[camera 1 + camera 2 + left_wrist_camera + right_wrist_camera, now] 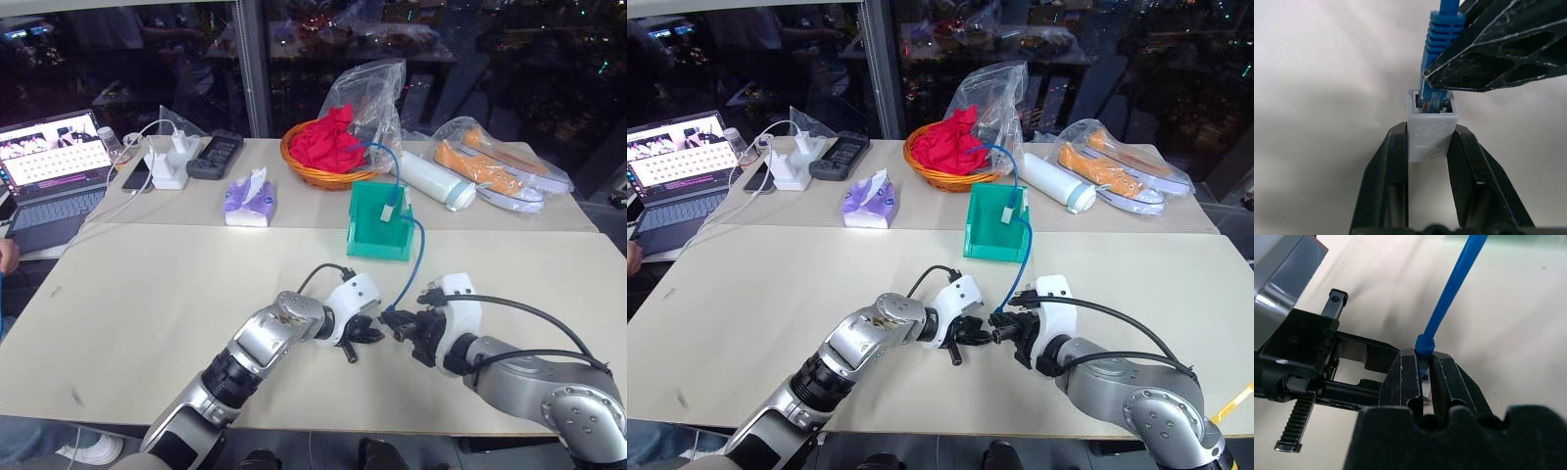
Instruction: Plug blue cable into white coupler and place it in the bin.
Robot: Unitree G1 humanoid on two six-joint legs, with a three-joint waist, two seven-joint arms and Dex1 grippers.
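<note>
L hand point(364, 333) clamped on coupler point(1430, 131) above desk point(147, 304), R hand point(400, 321) shut on cable point(415, 262) plug, plug tip in coupler socket, cable ran back into bin point(372, 235), basket point(323, 174) beyond

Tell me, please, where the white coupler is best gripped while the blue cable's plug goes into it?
Grip the white coupler on its two flat side walls, from behind its closed end, as the left gripper does. That leaves the socket mouth clear for the blue cable plug, held by the right gripper.
</note>
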